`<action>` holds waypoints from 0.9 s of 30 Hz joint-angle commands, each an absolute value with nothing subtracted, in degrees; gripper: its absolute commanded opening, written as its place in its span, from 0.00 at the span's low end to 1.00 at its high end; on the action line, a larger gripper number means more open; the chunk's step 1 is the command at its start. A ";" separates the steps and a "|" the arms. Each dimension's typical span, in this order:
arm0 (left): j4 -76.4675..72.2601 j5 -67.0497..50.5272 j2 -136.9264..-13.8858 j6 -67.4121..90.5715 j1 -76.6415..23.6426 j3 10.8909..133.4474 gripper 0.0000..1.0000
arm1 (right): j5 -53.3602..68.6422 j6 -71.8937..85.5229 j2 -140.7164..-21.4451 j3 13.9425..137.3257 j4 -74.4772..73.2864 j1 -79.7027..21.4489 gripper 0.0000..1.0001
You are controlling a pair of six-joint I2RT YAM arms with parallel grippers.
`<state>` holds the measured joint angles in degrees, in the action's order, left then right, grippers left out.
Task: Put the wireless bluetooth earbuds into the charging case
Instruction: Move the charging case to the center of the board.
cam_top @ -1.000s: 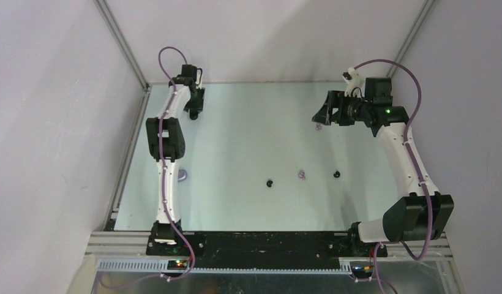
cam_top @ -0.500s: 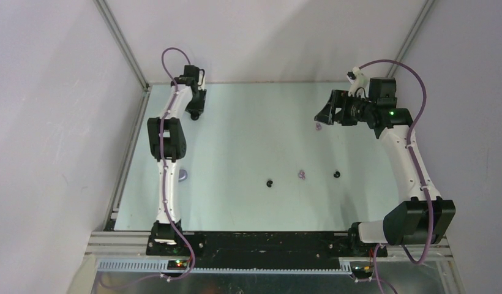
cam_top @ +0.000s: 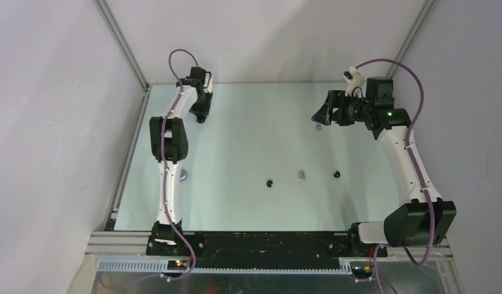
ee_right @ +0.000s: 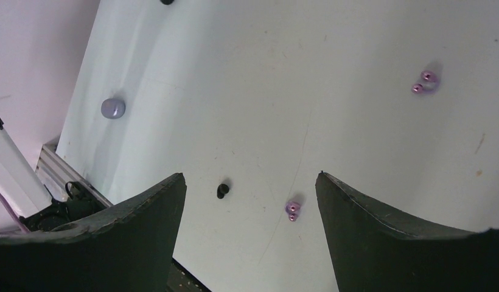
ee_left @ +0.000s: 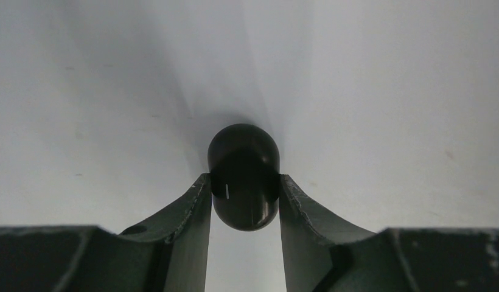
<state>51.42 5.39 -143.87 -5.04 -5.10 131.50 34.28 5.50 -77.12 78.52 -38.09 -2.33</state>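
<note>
No bud is in yet. Left pincer [ee_left: 244, 180] pinches what is probably the black case [ee_left: 244, 143], far-left on the worktop [cam_top: 248, 122]; right pincer [ee_right: 250, 177] hangs spread. Black bud [cam_top: 270, 183] and purple bud [cam_top: 302, 175] lie loose mid-worktop, all insertion remaining.

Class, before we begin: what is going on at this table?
The left gripper, near the far left corner of the table, has its fingers closed on both sides of a black charging case. The right gripper hangs open over the far right, holding nothing. Loose on the table lie black earbuds and purple earbuds.
</note>
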 commanded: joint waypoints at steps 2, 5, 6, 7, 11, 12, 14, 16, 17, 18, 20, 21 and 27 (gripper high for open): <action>51.43 -3.26 -136.08 -4.56 -11.67 125.61 0.13 | 32.92 3.98 -77.12 78.57 -34.51 -6.90 0.83; 51.73 -7.40 -134.47 -4.12 -15.26 123.31 0.13 | 32.35 3.46 -78.89 78.57 -33.10 -8.71 0.83; 51.83 -7.65 -134.38 -4.24 -16.07 122.37 0.13 | 32.17 3.22 -79.26 78.57 -32.90 -9.36 0.83; 51.89 -8.04 -134.23 -4.32 -17.64 121.87 0.13 | 32.08 3.15 -79.95 78.57 -32.59 -9.65 0.83; 50.69 -8.74 -133.61 -3.00 -22.17 117.45 0.17 | 31.66 3.08 -81.42 77.50 -31.23 -10.44 0.84; 50.40 -9.17 -133.47 -2.47 -22.73 116.91 0.20 | 31.56 3.08 -81.68 77.25 -31.13 -10.52 0.84; 49.51 -10.79 -132.84 -1.00 -24.26 115.49 0.31 | 31.19 3.08 -82.28 76.75 -30.88 -10.54 0.84; 48.85 -12.96 -132.50 0.33 -25.44 114.88 0.48 | 31.12 3.19 -82.99 76.68 -30.85 -10.55 0.84; 48.71 -14.42 -132.34 1.44 -25.60 114.81 0.65 | 31.34 3.28 -83.29 76.70 -30.76 -10.55 0.84; 48.56 -14.95 -131.98 1.82 -25.71 114.71 0.72 | 31.40 3.37 -83.88 76.68 -30.54 -10.55 0.84; 48.28 -16.36 -131.04 2.58 -25.80 113.91 0.97 | 31.91 3.57 -84.88 76.65 -29.97 -10.54 0.84; 48.18 -16.99 -130.21 2.61 -25.82 113.56 0.98 | 32.04 3.72 -85.75 76.64 -29.79 -10.54 0.84; 43.16 -24.49 -125.64 3.35 -24.74 105.63 0.99 | 33.99 6.94 -91.70 77.10 -27.10 -10.54 0.84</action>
